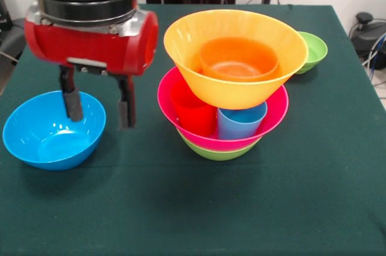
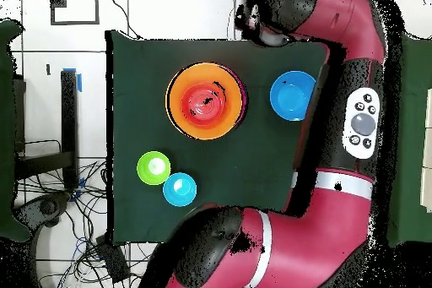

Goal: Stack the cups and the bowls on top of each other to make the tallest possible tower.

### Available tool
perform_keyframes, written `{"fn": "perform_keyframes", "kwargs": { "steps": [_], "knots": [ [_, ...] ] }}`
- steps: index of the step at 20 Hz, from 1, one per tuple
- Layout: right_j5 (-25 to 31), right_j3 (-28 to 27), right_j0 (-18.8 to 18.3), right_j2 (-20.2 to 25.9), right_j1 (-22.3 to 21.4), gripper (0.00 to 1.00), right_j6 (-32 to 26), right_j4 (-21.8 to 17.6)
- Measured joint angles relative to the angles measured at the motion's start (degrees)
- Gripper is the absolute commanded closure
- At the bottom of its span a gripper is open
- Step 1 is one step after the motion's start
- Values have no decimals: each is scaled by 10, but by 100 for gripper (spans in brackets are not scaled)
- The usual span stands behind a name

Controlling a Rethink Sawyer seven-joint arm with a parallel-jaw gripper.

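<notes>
Gripper (image 1: 99, 110) hanging over the near rim of the medium blue bowl (image 1: 53, 131), fingers apart and empty — one finger (image 1: 72, 104) above the bowl's mouth, the other (image 1: 125, 111) outside, past the rim on the tower's side. Not yet straddling the wall, then: still high above it, neither pad touching plastic.

Tower (image 1: 226, 84) just beside: green bowl (image 1: 218, 152) at the base, pink bowl (image 1: 274, 117) nested in it, red cup (image 1: 193, 111) and light blue cup (image 1: 240, 122) standing inside the pink, yellow-orange bowl (image 1: 181, 45) riding on the cups with the small orange bowl (image 1: 238, 58) in it. Small green bowl (image 1: 312, 51) behind the tower on the cloth; small blue bowl (image 2: 180, 189) visible only from overhead, next to the green one.

Step in hand, most likely: gripping the blue bowl by its wall. Worth doing well:
- lower until the wall sits deep between the pads, not just the lip (glossy plastic slips)
- close squarely, lift straight up
- keep clear of the tower — the top bowl rests on two cups and looks easy to tip.
</notes>
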Motion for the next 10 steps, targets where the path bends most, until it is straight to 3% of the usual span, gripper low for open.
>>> {"fn": "perform_keyframes", "kwargs": {
  "steps": [10],
  "knots": [
    [-17,-6,-12,3,21,0,-5,-1]
  ]
}}
